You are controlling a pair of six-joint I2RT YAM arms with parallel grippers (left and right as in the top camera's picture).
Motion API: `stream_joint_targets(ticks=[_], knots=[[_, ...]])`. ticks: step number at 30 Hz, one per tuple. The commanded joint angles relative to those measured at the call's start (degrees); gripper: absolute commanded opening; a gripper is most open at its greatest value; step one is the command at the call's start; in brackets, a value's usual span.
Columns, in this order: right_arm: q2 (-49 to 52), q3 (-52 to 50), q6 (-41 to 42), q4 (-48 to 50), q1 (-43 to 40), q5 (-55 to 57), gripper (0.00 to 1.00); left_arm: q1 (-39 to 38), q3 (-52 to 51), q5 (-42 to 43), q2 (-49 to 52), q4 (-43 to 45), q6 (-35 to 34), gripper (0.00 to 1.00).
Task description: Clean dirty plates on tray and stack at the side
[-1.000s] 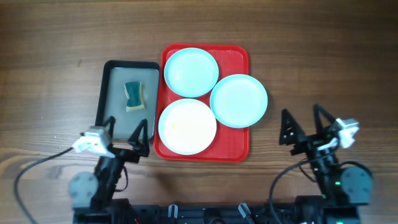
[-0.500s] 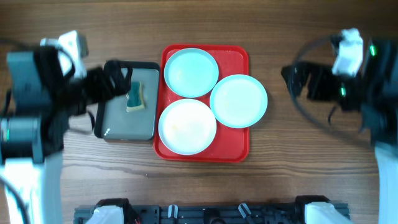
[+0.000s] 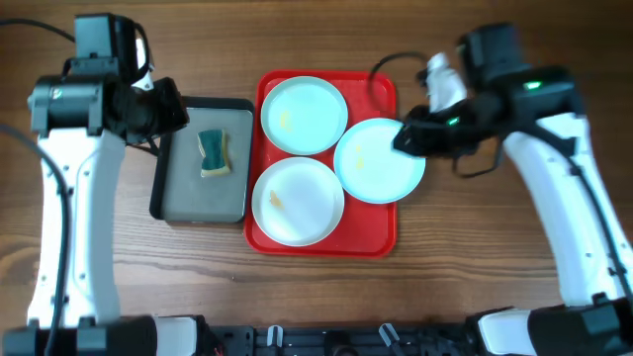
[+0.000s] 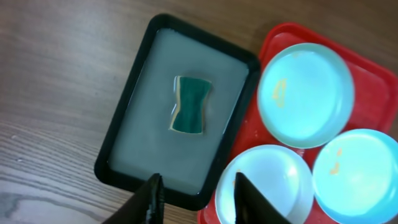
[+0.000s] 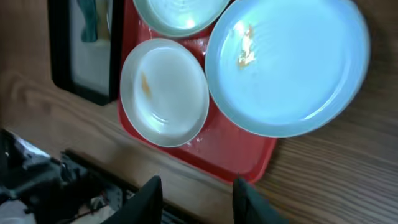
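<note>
**Overhead.**
- Tray [image 3: 374,229]: red, mid-table, holding all three plates. None is stacked at the side yet.
- Far plate [image 3: 304,116]: mint, on the tray's far half, with a yellow smear.
- Right plate [image 3: 379,160]: mint and smeared. It overhangs the tray's right rim, probably because three plates crowd the tray.
- White plate [image 3: 298,201]: on the tray's near-left part, with an orange smear.
- Black tray [image 3: 188,193]: just beside the tray's left rim, with a sponge [image 3: 214,153] lying in it (presumably the cleaning tool, parked within the left arm's reach).
- Left gripper [image 3: 170,109]: left of the tray, over the black tray's far end.
- Right gripper [image 3: 410,138]: at the tray's right rim, above the right plate's overhanging edge. That free edge looks like the easiest place to get a grip.

**Left wrist.**
- Left gripper [image 4: 199,199]: fingers apart with nothing between them, aimed at the strip where the black tray [image 4: 146,146] meets the tray [image 4: 281,32].
- Sponge [image 4: 188,104]: untouched, well clear of the fingers and left of the tray.

**Right wrist.**
- Right gripper [image 5: 196,199]: fingers parted and empty, hanging off the tray's [image 5: 239,154] near rim over bare wood.
- Right plate [image 5: 286,68]: jutting past the tray's right rim, smear showing.
- White plate [image 5: 165,93]: inside the tray, not gripped.

Judgement: the task stands at its start, with the right plate likely wanted first.
</note>
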Motion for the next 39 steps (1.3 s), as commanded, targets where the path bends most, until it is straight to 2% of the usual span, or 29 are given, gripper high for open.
stream_joint_targets(ticks=[1, 7, 12, 15, 18, 22, 34, 39], knots=[[0.52, -9.33, 4.76, 5.01, 6.58, 4.85, 0.43, 0.37, -2.69, -1.77, 2.84, -0.13, -0.83, 0.39], [0.52, -22.56, 13.22, 18.58, 13.29, 6.34, 0.43, 0.37, -5.11, -1.77, 4.68, 0.76, -0.83, 0.47], [0.55, -29.53, 16.39, 29.16, 18.71, 7.04, 0.41, 0.37, -6.36, -1.77, 4.81, 2.10, -0.83, 0.47], [0.55, -32.11, 17.64, 34.60, 20.52, 11.65, 0.38, 0.37, -6.36, -1.75, 5.14, 2.14, -0.85, 0.47], [0.55, -32.33, 17.68, 36.79, 20.72, 15.63, 0.34, 0.37, -6.36, -1.77, 5.14, 2.10, -0.83, 0.49], [0.57, -32.54, 19.37, 37.88, 20.72, 21.66, 0.33, 0.37, -6.36, -1.77, 5.16, 2.05, -0.85, 0.49], [6.03, -32.30, 19.56, 40.44, 20.61, 16.41, 0.33, 0.37, -6.36, -1.75, 5.16, 2.03, -0.85, 0.49], [6.23, -32.39, 25.88, 41.88, 20.81, 16.44, 0.27, 0.37, -6.36, -1.75, 5.16, 2.05, -0.85, 0.48]])
